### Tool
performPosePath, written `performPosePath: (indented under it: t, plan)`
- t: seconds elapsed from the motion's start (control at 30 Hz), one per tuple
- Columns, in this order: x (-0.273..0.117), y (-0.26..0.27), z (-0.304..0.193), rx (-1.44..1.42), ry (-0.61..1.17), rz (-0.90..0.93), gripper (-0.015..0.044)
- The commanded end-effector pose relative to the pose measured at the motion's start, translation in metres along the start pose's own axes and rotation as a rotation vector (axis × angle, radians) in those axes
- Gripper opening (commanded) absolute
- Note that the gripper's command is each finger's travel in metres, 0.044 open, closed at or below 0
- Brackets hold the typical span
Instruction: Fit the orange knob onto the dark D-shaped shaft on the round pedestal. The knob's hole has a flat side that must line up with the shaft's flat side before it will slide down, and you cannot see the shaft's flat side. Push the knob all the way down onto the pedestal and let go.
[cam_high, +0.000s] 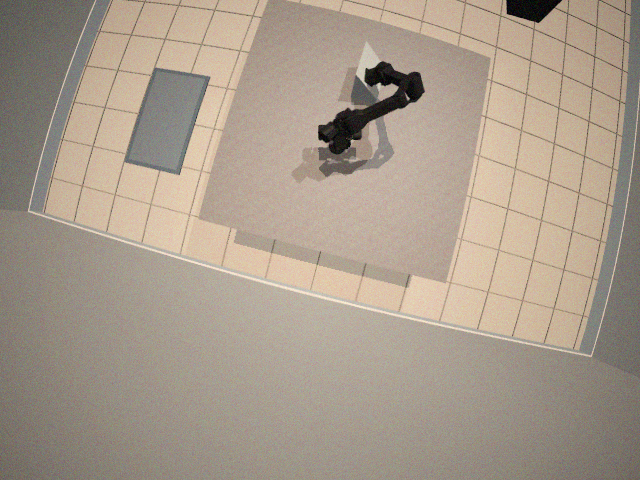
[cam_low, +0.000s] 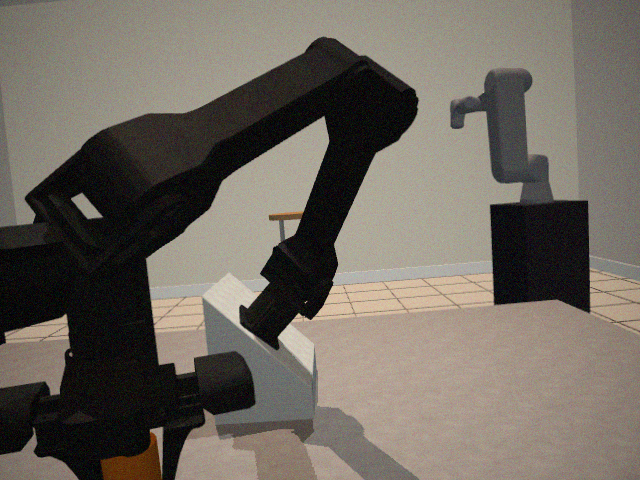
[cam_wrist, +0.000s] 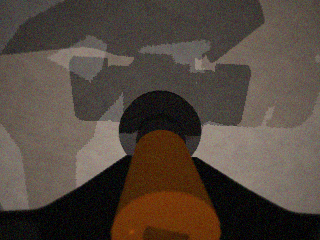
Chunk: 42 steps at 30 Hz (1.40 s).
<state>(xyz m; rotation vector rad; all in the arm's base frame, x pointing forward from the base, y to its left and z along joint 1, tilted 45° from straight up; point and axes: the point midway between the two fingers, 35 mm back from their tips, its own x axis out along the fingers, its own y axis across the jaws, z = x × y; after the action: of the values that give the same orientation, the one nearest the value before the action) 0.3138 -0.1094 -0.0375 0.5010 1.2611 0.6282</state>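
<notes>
- The bench (cam_high: 392, 206) (cam_low: 491, 372) carries the work; off to one side on the floor lies a flat blue-grey rectangle (cam_high: 168, 121), which I cannot tell to be a container or a panel.
- The arm (cam_high: 381, 107) (cam_low: 263, 98) is folded over and reaches down to the work, well apart from its mount.
- The pale wedge block (cam_high: 366, 55) (cam_low: 268, 384) bears the arm's foot on its slope; nothing shows it to be hollow.
- The gripper (cam_high: 338, 140) (cam_low: 131, 467) (cam_wrist: 161, 162) is pinching the orange knob between its two fingers, so the letting go is still to do.
- The round pedestal (cam_wrist: 131, 119) shows as a dark disc past the knob's far end in the wrist view. I see no basket, bin or cup, and so no contents to report.
- The orange knob (cam_low: 133, 462) (cam_wrist: 162, 167) is in the grip, in line with the pedestal or nearly so. Picking up is done; whether its far end touches the shaft, or is partly on it, I cannot tell.
- The D-shaped shaft cannot be made out clearly, nor can the knob's hole. Left to do, I judge: match the flats, perhaps by turning the knob gently, press it fully down, and release.
</notes>
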Motion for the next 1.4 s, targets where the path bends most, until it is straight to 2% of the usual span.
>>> performPosePath:
  t: [0.0, 1.37]
  plan:
    - [-0.0030, -0.0013, 0.0021, -0.003, -0.002, -0.003, 0.0000]
    - [0.0020, 0.0003, -0.0009, -0.096, -0.002, -0.003, 0.0000]
